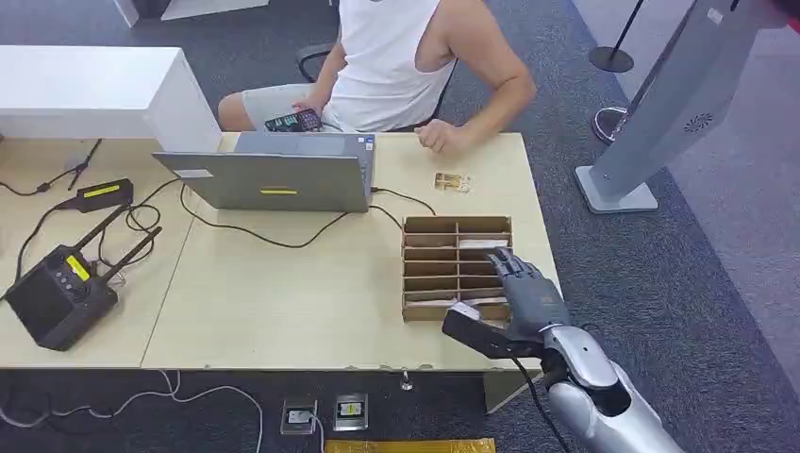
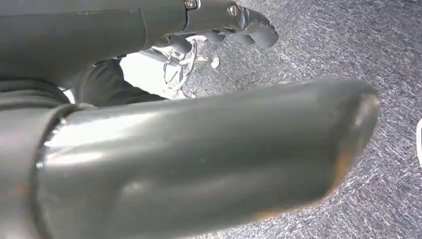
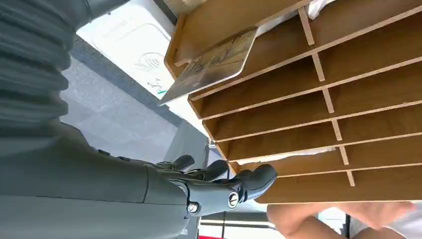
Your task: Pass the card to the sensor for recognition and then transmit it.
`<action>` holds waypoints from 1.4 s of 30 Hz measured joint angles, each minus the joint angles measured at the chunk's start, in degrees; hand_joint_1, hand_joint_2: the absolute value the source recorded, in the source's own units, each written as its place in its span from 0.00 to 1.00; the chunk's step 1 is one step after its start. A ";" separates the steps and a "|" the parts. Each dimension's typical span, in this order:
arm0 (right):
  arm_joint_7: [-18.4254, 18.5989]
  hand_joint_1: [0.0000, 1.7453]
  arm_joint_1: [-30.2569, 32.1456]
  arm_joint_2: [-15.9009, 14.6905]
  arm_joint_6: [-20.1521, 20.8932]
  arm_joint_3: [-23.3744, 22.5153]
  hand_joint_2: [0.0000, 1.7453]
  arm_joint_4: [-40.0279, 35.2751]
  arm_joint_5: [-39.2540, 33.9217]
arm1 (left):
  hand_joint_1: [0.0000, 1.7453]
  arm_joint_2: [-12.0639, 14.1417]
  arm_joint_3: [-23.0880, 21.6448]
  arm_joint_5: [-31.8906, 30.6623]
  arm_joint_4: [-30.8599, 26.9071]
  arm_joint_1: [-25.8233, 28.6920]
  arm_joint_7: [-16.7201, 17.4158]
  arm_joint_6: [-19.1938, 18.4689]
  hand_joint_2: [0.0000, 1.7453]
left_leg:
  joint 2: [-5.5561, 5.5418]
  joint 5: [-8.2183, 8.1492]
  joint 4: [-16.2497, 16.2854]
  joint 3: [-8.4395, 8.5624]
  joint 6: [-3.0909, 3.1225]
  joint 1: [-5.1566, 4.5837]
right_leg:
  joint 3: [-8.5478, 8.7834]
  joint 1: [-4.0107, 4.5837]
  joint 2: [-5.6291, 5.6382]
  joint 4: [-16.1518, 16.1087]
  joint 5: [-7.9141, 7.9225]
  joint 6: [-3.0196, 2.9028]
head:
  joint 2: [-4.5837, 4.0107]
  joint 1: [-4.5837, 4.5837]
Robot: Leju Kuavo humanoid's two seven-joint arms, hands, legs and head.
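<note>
A wooden slotted box [image 1: 429, 253] stands on the table's right part, with white cards in some slots. One printed card [image 3: 214, 64] leans out of an end slot of the box [image 3: 318, 114]; in the head view it shows pale at the box's near edge [image 1: 462, 309]. My right hand [image 1: 525, 294] hovers over the box's near right corner, fingers [image 3: 224, 181] spread and thumb apart, holding nothing and clear of the card. My left hand [image 2: 219, 25] hangs over the carpet with nothing in it. A small yellowish flat item [image 1: 452, 181] lies beyond the box.
A person sits behind the table, one hand [image 1: 436, 137] on its far edge. A grey laptop [image 1: 283, 179] with cables lies left of the box, a black remote controller [image 1: 57, 288] far left. A grey stand on a white base [image 1: 618, 193] is on the carpet at right.
</note>
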 joint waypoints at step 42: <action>-2.32 1.00 -1.39 2.19 -1.09 -0.18 1.00 5.48 0.15 | 0.00 -0.04 1.55 -0.02 0.02 0.03 0.00 0.07 0.00 | 0.00 0.00 0.00 0.00 0.00 0.00 | 0.00 0.00 0.00 0.00 0.00 0.00 | 0.00 0.02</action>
